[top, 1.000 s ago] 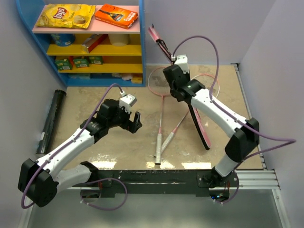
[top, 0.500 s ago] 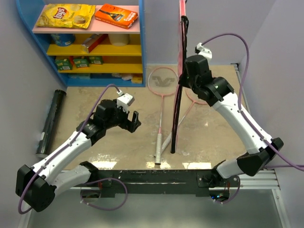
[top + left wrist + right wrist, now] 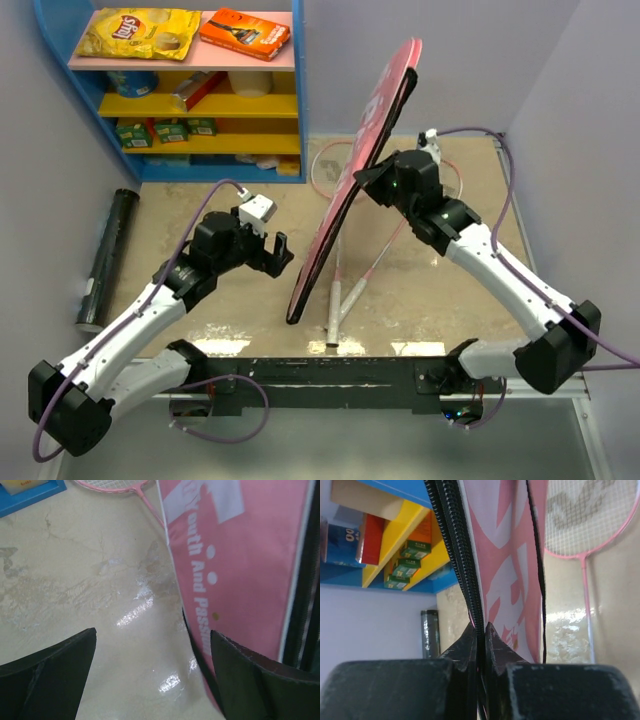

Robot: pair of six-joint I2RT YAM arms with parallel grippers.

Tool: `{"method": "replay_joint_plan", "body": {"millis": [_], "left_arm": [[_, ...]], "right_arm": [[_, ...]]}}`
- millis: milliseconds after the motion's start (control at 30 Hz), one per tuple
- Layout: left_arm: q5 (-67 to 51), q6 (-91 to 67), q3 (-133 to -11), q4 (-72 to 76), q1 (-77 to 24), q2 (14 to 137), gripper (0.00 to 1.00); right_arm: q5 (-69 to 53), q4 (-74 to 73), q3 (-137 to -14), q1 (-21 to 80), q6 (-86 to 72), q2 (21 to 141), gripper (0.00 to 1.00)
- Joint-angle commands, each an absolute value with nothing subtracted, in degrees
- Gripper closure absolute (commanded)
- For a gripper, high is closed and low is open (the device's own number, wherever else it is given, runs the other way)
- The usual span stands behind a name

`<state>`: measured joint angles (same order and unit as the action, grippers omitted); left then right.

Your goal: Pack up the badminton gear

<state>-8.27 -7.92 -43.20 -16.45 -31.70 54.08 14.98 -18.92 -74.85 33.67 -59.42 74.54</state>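
My right gripper (image 3: 366,180) is shut on the black zipper edge (image 3: 454,545) of the pink bag (image 3: 350,190). The bag hangs tilted over the table, top end high at the back, bottom end low near the left gripper. In the right wrist view my right gripper (image 3: 480,628) pinches that edge. My left gripper (image 3: 279,250) is open just left of the bag's lower part, and the left wrist view shows the bag (image 3: 240,555) beside its right finger (image 3: 250,675). Two pink rackets (image 3: 336,285) lie crossed on the table behind the bag. The black tube (image 3: 105,255) lies along the left wall.
A blue shelf unit (image 3: 290,110) stands at the back left with a chips bag (image 3: 140,32), an orange box (image 3: 245,30) and small packets. Walls close in the table on the left, back and right. A racket head (image 3: 585,515) lies below the right wrist.
The right arm has swung the bag from upright and edge-on to leaning right with its pink face showing. Its lower end has moved toward the left gripper. The left arm shifted slightly.
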Motion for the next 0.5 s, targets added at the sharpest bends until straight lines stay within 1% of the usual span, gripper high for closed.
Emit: {"method": "replay_joint_plan", "body": {"millis": [0, 100, 167, 300, 467], "left_arm": [[-6.2, -7.6, -42.5, -15.5, -32.1, 52.2, 0.00], [-6.2, -7.6, -42.5, -15.4, -32.1, 52.3, 0.00], [-6.2, -7.6, -42.5, -15.3, -32.1, 53.0, 0.00], [-5.8, -7.6, -42.8, -15.2, -32.1, 55.4, 0.00], [-6.7, -8.1, -43.7, -15.5, -32.2, 58.3, 0.00]], "right_arm": [[10.2, -0.3, -67.2, 33.4, -68.3, 75.9, 1.00], [8.4, 5.8, -62.6, 33.4, -68.7, 78.9, 1.00], [7.3, 7.4, -61.7, 33.3, -68.6, 80.9, 1.00], [4.2, 7.2, -60.6, 33.4, -66.2, 84.9, 1.00], [3.8, 7.2, -55.4, 33.2, -63.9, 85.0, 1.00]]}}
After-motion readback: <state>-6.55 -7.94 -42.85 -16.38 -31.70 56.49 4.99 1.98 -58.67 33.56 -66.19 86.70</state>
